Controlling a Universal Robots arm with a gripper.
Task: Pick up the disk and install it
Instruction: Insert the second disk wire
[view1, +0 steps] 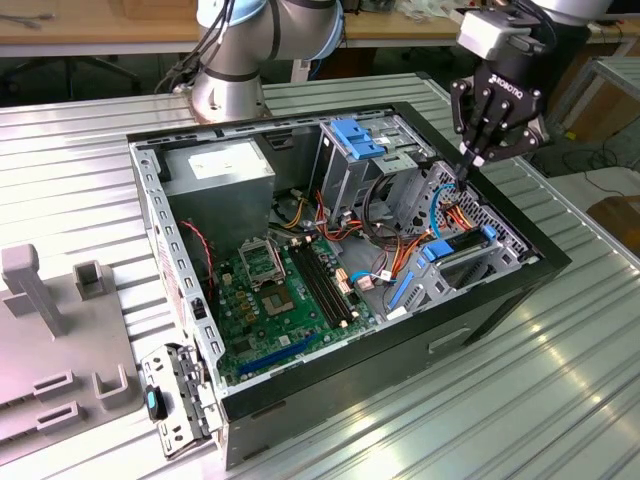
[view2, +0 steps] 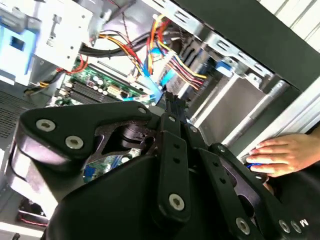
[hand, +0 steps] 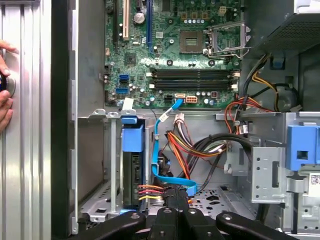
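Observation:
The disk (view1: 458, 249) sits in the lower drive cage at the front of the open computer case, with light-blue rails at its ends. In the first wrist view the disk (hand: 133, 172) shows edge-on under a blue rail, with red, orange and yellow wires running to its end. My black gripper (view1: 468, 166) hangs over the case's right wall, above and behind the disk, fingers pressed together. In both wrist views the gripper (hand: 176, 192) (view2: 170, 99) has its tips right beside the end of a blue flat cable (hand: 162, 145); I cannot tell whether they pinch it.
The motherboard (view1: 285, 290), a grey power-supply box (view1: 222, 172) and a blue bracket (view1: 360, 137) on the upper cage fill the case. Wire bundles (hand: 200, 147) cross beside the disk. A person's hand (view2: 282, 155) rests on the table's outer edge. Grey fixtures (view1: 60, 330) stand at the exterior view's left.

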